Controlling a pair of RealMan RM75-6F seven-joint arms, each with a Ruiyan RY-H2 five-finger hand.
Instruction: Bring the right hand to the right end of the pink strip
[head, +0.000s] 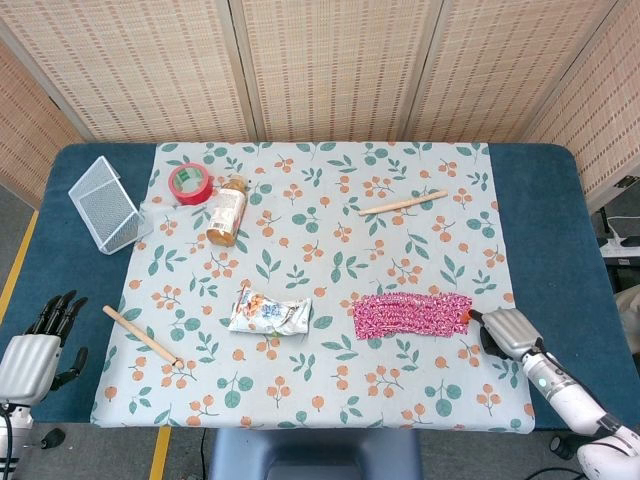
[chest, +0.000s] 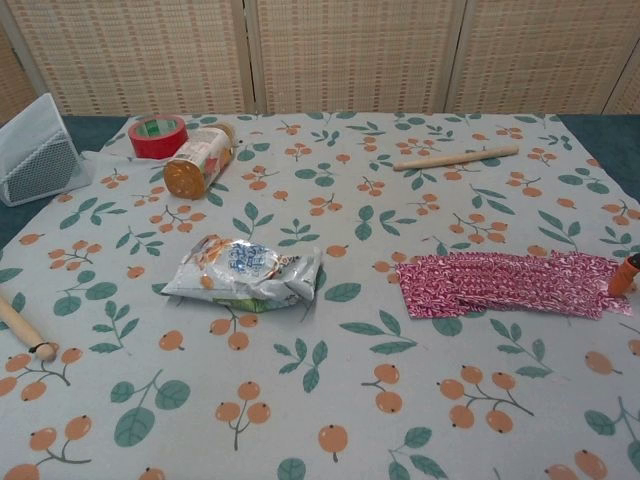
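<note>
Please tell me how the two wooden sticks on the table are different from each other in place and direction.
The far stick lies right of centre towards the back of the cloth, nearly level across the head view, its right end slightly further back. The near stick lies at the cloth's front left edge, close to the left hand, and slants steeply, its right end nearer the front. Both are pale, thin wooden rods lying flat, touched by no hand.

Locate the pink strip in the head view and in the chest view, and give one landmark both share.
Head view: pink strip lies right of centre, its right end by the right hand.
Chest view: pink strip lies at the right edge, mid-height.
Shared landmark: the snack packet to its left.
</note>
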